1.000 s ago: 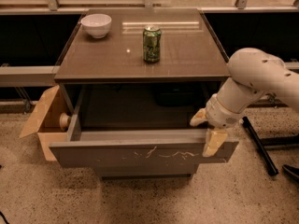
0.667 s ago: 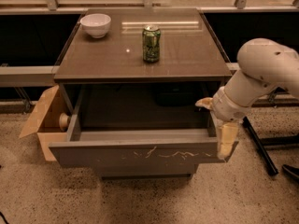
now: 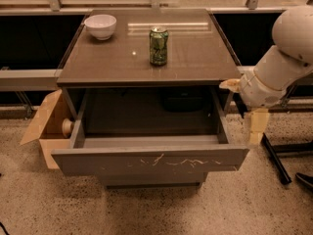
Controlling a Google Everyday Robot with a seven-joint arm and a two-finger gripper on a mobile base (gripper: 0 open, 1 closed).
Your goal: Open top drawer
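The top drawer (image 3: 151, 161) is the wide grey-brown front with whitish scratches across its middle. It stands pulled far out from the cabinet, and its inside (image 3: 146, 114) looks dark, with a black object at the back right. My gripper (image 3: 243, 107) is to the right of the drawer's right side wall, outside the cabinet and apart from the drawer front. Its cream fingers (image 3: 256, 126) are spread apart and hold nothing. The white arm (image 3: 288, 53) comes in from the upper right.
A white bowl (image 3: 100, 26) and a green can (image 3: 158, 45) stand on the cabinet top (image 3: 195, 58). An open cardboard box (image 3: 46, 126) sits on the floor at the cabinet's left. Black stand legs (image 3: 274, 155) lie on the floor at the right.
My gripper has lifted off the drawer's front right corner and moved up and to the right. The drawer stays pulled out as before.
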